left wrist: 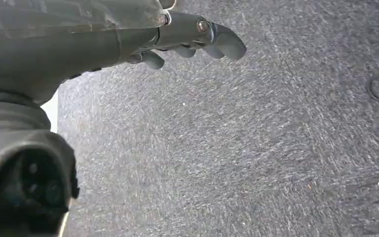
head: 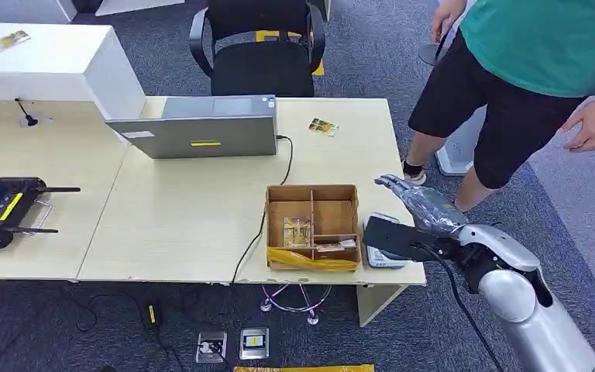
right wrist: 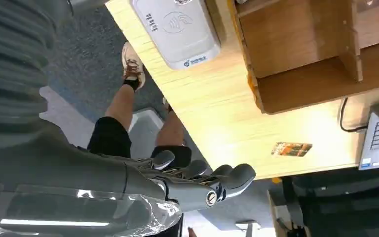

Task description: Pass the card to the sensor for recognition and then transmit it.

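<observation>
While card (head: pixel 297 231) lies boxed, right hand (head: pixel 418 203) (empty) hovers apart.

Even, bright overhead light fills the office in the head view, leaving the pale table (head: pixel 186 225) almost shadowless; only a soft shadow falls beneath its front edge. The laptop (head: pixel 201 132) and box (head: pixel 311 226) read sharply. In the left wrist view the carpet (left wrist: pixel 256 148) streaks with motion blur, and the left hand (left wrist: pixel 192 37) sits dim and soft. The right wrist view shows glare on the table surface near its far edge, bright reflections on the right hand (right wrist: pixel 197 182), and a blurred ribbed cover (right wrist: pixel 10 64) in shade.
</observation>
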You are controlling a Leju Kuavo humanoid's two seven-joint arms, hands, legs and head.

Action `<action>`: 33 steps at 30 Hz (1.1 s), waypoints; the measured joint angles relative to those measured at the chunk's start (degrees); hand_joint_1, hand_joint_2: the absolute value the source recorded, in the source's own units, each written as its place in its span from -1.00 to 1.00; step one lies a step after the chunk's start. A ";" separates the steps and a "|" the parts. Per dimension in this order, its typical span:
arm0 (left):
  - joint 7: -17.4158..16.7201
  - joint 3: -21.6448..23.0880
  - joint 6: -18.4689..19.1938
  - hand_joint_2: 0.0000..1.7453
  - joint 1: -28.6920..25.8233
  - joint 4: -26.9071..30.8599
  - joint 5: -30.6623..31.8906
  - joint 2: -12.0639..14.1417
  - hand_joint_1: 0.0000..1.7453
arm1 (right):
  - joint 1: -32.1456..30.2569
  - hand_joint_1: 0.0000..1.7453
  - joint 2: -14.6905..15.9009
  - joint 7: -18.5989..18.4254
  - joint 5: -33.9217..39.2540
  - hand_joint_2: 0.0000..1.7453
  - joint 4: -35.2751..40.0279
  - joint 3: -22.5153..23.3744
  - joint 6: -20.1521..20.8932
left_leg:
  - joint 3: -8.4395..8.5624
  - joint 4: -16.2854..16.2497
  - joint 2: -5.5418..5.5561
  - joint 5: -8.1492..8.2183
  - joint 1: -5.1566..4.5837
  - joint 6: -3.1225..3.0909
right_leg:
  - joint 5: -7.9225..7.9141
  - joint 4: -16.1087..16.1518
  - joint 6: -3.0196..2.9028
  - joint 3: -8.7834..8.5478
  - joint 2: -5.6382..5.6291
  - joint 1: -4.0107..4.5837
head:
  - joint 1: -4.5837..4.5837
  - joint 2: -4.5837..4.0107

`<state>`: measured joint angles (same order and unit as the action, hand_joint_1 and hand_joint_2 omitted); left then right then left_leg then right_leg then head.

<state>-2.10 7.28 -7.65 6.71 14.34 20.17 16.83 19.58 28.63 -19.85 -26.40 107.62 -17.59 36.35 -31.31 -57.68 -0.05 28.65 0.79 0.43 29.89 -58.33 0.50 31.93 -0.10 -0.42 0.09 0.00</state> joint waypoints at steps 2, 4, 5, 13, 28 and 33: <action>0.11 0.00 -1.09 -1.00 0.05 -0.15 -1.39 -0.22 -1.00 | 0.12 -1.00 -0.02 0.85 -0.63 1.00 0.20 -0.09 -0.09 | 0.00 0.00 0.00 0.00 0.00 0.00 | 0.00 0.00 0.00 -0.01 0.00 0.00 | 0.00 0.00; 1.29 -0.20 -2.60 -1.00 0.19 -0.24 -3.41 -0.63 -1.00 | 0.51 -1.00 -0.13 2.32 -2.23 1.00 0.20 -0.42 -0.81 | -0.03 0.00 0.01 0.00 0.00 0.00 | 0.00 0.00 0.00 -0.01 0.01 0.00 | 0.00 0.00; 2.35 -0.35 -3.53 -1.00 0.27 -0.26 -4.67 -0.94 -1.00 | 1.05 -1.00 -0.20 3.47 -3.49 1.00 0.15 -0.74 -1.20 | -0.03 0.00 0.02 0.00 -0.01 0.00 | 0.00 0.00 0.00 -0.01 0.01 -0.01 | 0.02 0.00; -5.04 -2.30 -3.95 -1.00 9.67 0.22 -7.73 -1.40 -1.00 | 6.46 -1.00 -3.34 9.51 -11.47 1.00 -2.73 -4.76 -2.27 | -0.22 0.00 0.73 -0.39 0.05 0.14 | -0.07 -0.05 -0.04 -0.01 0.68 0.05 | 0.00 0.00; -18.01 -2.49 -0.83 -1.00 23.73 0.79 -1.72 1.27 -1.00 | 9.22 -1.00 -10.51 6.84 -13.66 1.00 -7.22 -14.82 -3.56 | -2.18 -0.39 0.89 -1.30 0.55 0.43 | -0.95 -0.16 -0.28 1.90 0.77 0.58 | -0.02 0.00; -18.01 -2.49 -1.33 -1.00 24.03 0.79 -1.22 1.31 -1.00 | 11.23 -1.00 -10.45 7.17 -11.69 1.00 -8.70 -15.93 -3.24 | -2.83 -0.50 0.80 -1.68 0.62 0.45 | -1.44 -0.16 -0.35 2.52 0.66 0.67 | -0.02 0.00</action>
<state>-20.11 4.79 -8.98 30.74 15.13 18.95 18.14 30.81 18.19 -12.68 -38.09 98.92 -33.53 33.11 -34.14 -58.18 0.75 26.98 1.42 0.88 28.45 -58.49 0.14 34.45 0.56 0.25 0.07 0.00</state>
